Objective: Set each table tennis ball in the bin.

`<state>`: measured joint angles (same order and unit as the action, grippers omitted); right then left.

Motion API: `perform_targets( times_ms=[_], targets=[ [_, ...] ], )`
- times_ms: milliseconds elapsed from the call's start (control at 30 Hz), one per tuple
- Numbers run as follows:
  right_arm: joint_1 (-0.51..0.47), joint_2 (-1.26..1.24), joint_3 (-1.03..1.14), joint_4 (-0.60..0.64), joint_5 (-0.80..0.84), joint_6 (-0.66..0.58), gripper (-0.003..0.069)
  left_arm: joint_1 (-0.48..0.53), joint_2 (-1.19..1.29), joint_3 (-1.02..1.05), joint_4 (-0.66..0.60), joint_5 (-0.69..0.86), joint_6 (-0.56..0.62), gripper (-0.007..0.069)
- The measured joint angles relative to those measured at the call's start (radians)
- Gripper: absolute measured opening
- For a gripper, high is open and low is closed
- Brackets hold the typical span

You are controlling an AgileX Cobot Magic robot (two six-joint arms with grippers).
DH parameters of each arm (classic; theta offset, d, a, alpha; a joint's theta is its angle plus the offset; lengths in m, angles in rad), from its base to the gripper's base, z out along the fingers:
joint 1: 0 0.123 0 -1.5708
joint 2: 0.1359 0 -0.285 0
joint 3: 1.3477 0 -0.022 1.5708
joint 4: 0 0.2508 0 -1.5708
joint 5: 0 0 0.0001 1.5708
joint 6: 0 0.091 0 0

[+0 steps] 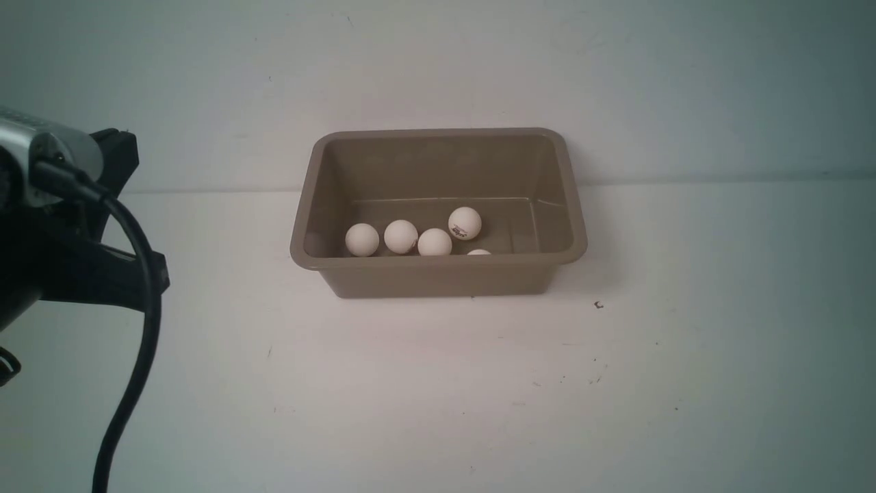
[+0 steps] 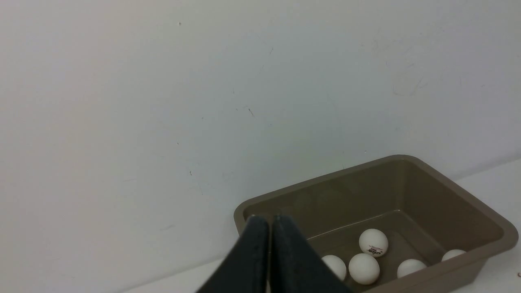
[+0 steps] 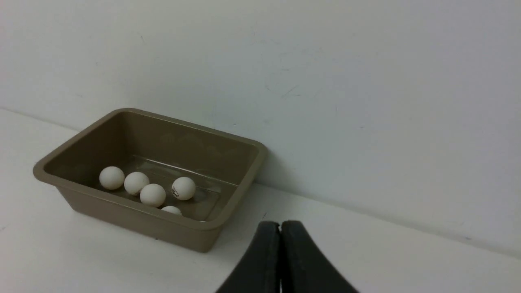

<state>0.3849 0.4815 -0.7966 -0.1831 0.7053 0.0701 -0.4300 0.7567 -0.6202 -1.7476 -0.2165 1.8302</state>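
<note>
- The taupe-brown bin [image 1: 438, 274] stands at the far middle of the white table [image 1: 479, 397], its far wall against the backdrop. Five table tennis balls [image 1: 401, 236] show inside it: three in a touching row toward the left along the near wall, a fourth with a dark printed mark [image 1: 465, 223] just right of them and slightly farther back, and a fifth [image 1: 479, 253] mostly hidden behind the near rim.
- No ball is visible on the table in any view, so the collecting looks nearly or fully done (a further ball may lie out of sight, perhaps behind the near wall).
- The left gripper [image 2: 268, 221] has its two black fingers pressed together with nothing between them; in the front view its arm sits at the near left, well apart from the bin.
- The right gripper [image 3: 280, 226] is likewise closed and empty. Its arm does not show in the front view; its wrist camera looks at the bin from the right, near side.
- To do this step well, I judge: keep both arms clear of the bin so nothing nudges it, check the table for any stray ball, and spread the fingers only once poised over one, since a light ball rolls off at a slight touch.
</note>
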Motion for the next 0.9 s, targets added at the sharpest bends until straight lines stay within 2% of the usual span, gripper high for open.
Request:
perform_targets(
  times_ms=[433,533,767,900],
  targets=[
    [0.000,0.000,0.003,0.001,0.005,0.004,-0.0016,0.000,0.000,0.000,0.000,0.001,0.000,-0.0004],
    [-0.027,0.000,0.003,0.006,0.021,0.004,-0.0016,0.000,0.000,0.000,0.000,0.001,0.000,-0.0004],
    [-0.327,-0.023,0.063,0.051,0.007,0.009,-0.0016,0.000,0.000,0.000,0.000,0.001,0.000,-0.0004],
    [-0.412,-0.093,0.194,0.083,-0.049,0.012,-0.0016,0.000,0.000,0.000,0.000,0.001,0.000,-0.0004]
  ],
)
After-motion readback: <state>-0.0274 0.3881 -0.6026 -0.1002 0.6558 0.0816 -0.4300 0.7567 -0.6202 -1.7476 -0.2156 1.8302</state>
